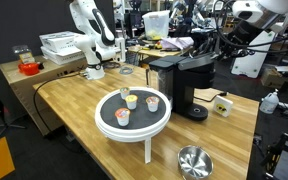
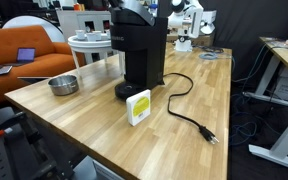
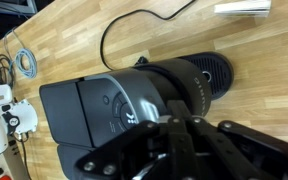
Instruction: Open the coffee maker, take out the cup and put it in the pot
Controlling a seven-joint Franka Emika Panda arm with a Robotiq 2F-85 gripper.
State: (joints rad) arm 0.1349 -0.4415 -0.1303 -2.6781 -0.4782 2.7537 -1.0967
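The jaws are shut tight with nothing in them, just above the coffee maker (image 2: 139,50), likely to nudge its closed lid up. The cup isn't visible, presumably still inside. The pot (image 1: 194,160) waits near the coffee maker's base, ready to receive it. The wooden worktop (image 2: 184,145) sits in a cluttered lab, an orange sofa (image 2: 14,50) beyond.

The arm (image 1: 264,12) is made up of rounded white shells with dark joints between them, as seen in an exterior view. In the wrist view the pincer (image 3: 180,128) is shown as matte black, built of angular linkage bars; finer detail is blurred.
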